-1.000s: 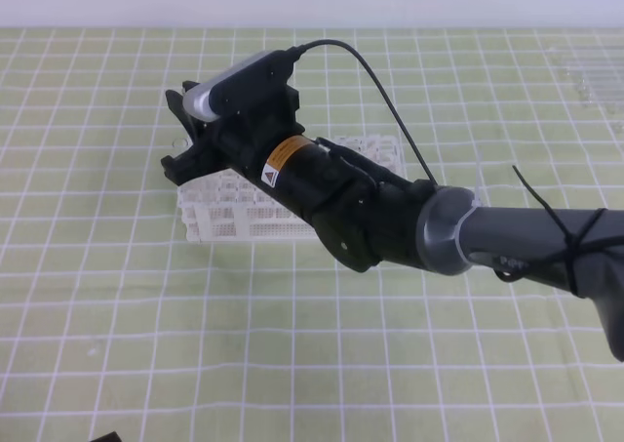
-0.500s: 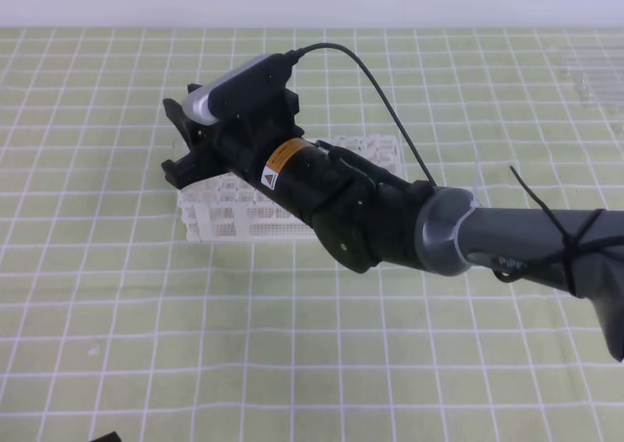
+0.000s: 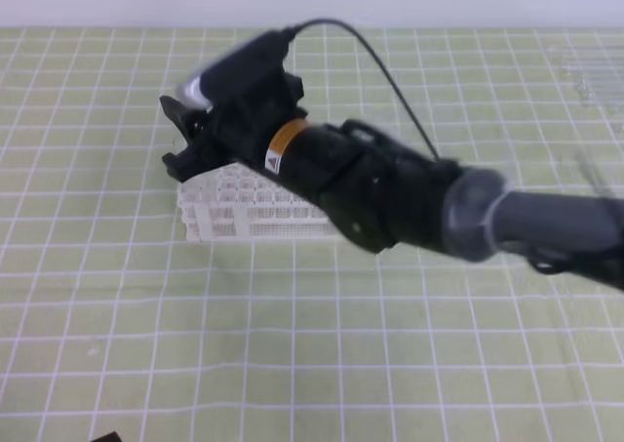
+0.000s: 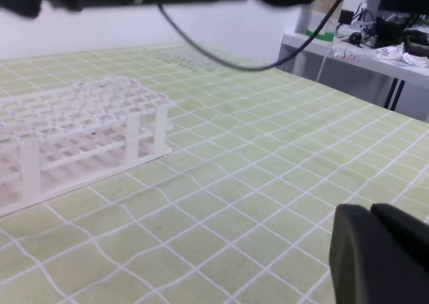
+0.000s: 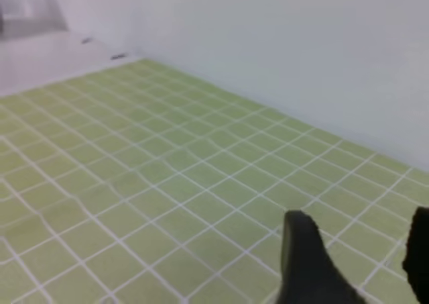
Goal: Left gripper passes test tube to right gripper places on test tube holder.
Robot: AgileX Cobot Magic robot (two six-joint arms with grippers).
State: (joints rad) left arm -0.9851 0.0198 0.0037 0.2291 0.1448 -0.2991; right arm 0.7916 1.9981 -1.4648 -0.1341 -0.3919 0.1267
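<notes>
Since the earlier frames the right arm has swung upward and toward the far side of the bench [image 3: 117, 325]; it is now motion-blurred, and its elbow joint sits farther right and slightly higher in the exterior high view.

The right end effector [image 3: 175, 135] hangs above the left rear corner of the test tube holder [image 3: 229, 213]. Its two black fingers stand apart, as the right wrist view confirms: one fingertip [image 5: 305, 264] and a second at the frame edge are separated by a clear gap with only green grid cloth between them. Nothing is seen held.

The arm's body hides the right half of the holder. No tube can be made out in the rack in any view, so the test tube's location cannot be told. A cluster of clear tubes [image 3: 590, 76] lies faintly at the far right edge of the bench.

The left end effector [image 4: 382, 260] is cut off at the lower right of the left wrist view, resting low near the bench, well apart from the holder. Its dark fingers lie together with no gap, closed on nothing visible.

The right arm extends from the right edge, forearm nearly level, wrist angled up and left.
</notes>
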